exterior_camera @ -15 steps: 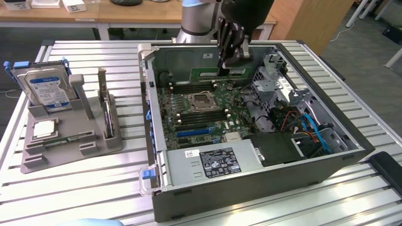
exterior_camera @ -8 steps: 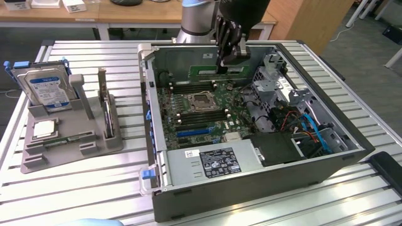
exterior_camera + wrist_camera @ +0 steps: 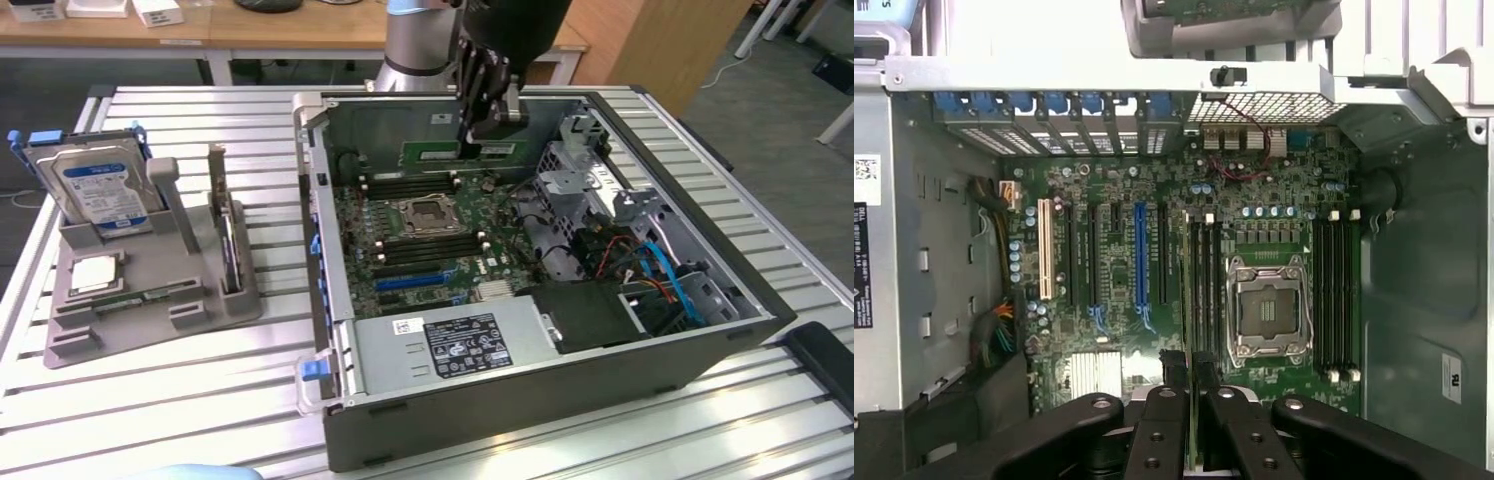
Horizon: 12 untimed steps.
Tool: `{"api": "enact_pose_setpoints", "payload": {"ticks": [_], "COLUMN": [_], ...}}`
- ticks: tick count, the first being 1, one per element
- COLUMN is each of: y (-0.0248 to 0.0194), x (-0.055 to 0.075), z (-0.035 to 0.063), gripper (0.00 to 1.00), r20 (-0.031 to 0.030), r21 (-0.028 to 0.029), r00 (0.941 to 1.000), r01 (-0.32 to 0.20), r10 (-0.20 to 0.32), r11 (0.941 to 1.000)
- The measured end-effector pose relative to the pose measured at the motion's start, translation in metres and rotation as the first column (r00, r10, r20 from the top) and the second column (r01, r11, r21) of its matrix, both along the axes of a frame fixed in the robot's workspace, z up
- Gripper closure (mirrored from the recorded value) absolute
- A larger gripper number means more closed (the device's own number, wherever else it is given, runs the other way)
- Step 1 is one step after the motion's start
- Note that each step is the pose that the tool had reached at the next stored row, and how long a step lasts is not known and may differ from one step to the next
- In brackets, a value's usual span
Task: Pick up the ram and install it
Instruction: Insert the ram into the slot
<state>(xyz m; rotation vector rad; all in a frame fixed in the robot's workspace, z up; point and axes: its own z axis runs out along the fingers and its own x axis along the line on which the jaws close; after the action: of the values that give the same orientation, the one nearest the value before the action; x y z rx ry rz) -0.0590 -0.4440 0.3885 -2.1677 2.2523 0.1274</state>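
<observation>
Hanging above the motherboard point(image 3: 400, 262), the jaws clench the ram point(image 3: 435, 152), clear of the case walls point(image 3: 316, 250).

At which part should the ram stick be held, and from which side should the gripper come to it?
Hold the ram by its upper long edge, near the middle, coming from above and pinching its two flat faces. It is thin and long, and its lower edge should probably stay free for a slot. The gripper holds it roughly so, over the motherboard.

Two ram point(image 3: 447, 152) sticks, one hard drive point(image 3: 100, 190), one CPU chip point(image 3: 96, 272), one open computer case point(image 3: 534, 405).
</observation>
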Motion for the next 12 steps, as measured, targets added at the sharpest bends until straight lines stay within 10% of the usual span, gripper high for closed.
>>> {"api": "enact_pose_setpoints", "payload": {"ticks": [12], "y": [0.0026], "x": [0.0], "z": [-0.0091], "gripper": [0.86], "r20": [-0.0001], "r21": [-0.0002], "r00": [1.0], "r01": [0.0], "r10": [0.0], "r11": [1.0]}}
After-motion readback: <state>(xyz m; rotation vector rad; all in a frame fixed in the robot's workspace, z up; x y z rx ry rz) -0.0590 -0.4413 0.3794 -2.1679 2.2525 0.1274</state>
